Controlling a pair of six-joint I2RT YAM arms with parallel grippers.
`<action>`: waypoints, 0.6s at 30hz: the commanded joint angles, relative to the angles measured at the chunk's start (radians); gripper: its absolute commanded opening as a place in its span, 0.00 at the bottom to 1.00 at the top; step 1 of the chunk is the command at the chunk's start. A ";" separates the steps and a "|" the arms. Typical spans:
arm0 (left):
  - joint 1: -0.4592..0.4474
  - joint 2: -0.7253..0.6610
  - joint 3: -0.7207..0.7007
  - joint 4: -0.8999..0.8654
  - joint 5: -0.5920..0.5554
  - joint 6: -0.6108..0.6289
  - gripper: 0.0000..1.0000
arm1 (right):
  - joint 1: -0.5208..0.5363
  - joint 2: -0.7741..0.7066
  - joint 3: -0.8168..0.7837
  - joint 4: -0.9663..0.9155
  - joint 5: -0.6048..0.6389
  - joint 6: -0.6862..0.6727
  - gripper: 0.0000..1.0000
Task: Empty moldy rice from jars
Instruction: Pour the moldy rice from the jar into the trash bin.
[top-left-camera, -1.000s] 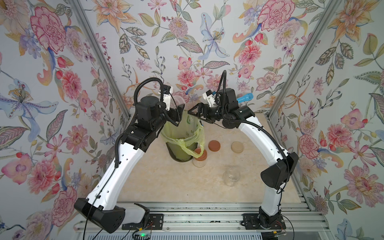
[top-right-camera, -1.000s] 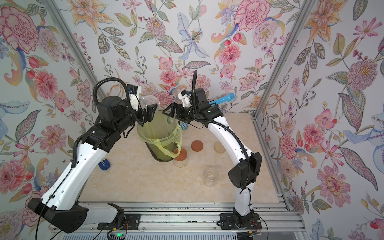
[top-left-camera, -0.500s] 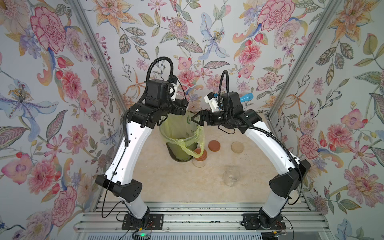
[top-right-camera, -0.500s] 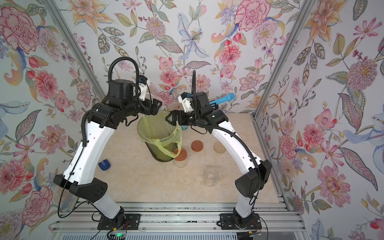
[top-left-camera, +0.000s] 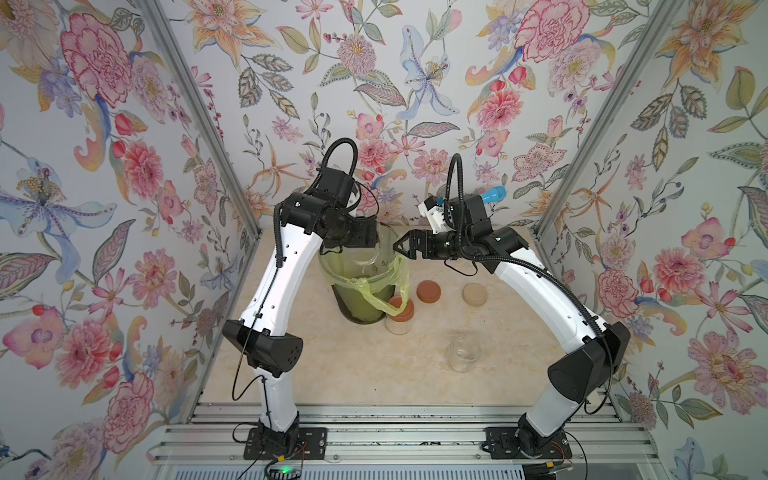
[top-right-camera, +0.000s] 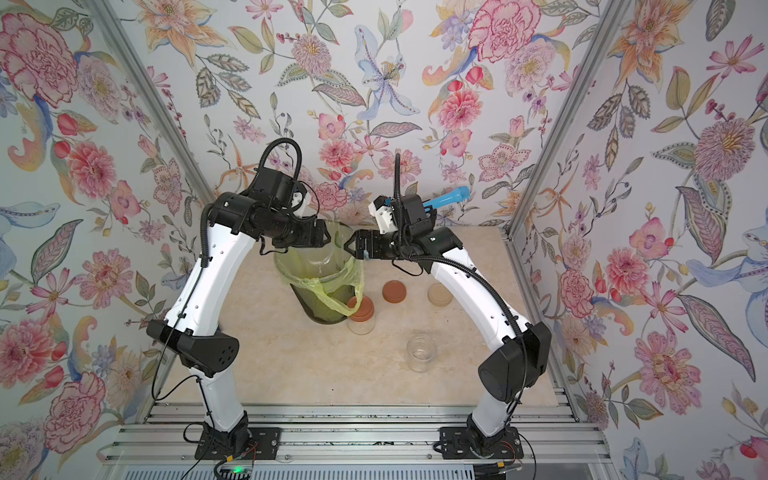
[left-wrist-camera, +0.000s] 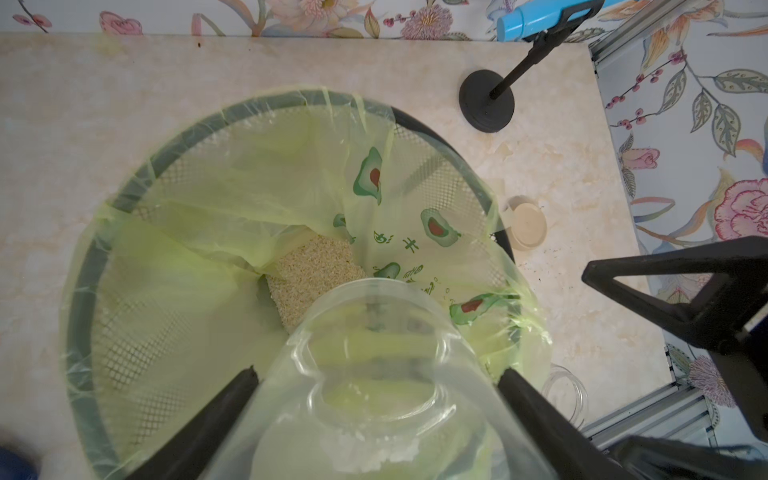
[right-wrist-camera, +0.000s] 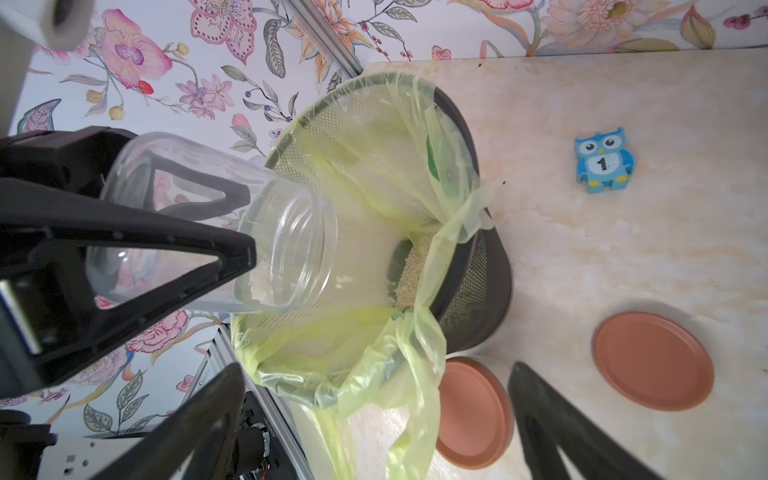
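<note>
Left end effector (left-wrist-camera: 376, 374) clamps a clear round jar (right-wrist-camera: 291, 232) tilted over the bag-lined dark mesh bin (right-wrist-camera: 494, 282) holding pale moldy rice (left-wrist-camera: 311, 270); a stuck clump (right-wrist-camera: 261, 286) invites shaking, which could slip the jar.

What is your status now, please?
Left tool shut on jar, tipped over bin. Little rice left inside jar. Right tool open, empty. Nothing in the way.

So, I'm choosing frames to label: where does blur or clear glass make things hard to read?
Left wrist view: the held jar is soft near the lens, the rice beyond it sharp. In both top views the empty jar fades into the pale table.
</note>
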 joint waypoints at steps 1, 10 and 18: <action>0.009 -0.050 -0.051 -0.004 0.030 -0.006 0.00 | -0.004 -0.037 -0.020 0.050 -0.008 0.014 1.00; -0.010 -0.060 -0.158 -0.006 -0.088 0.038 0.00 | -0.009 -0.042 -0.045 0.063 -0.025 0.031 1.00; -0.091 -0.022 -0.151 -0.004 -0.268 0.037 0.00 | -0.030 -0.039 -0.054 0.062 -0.064 0.044 1.00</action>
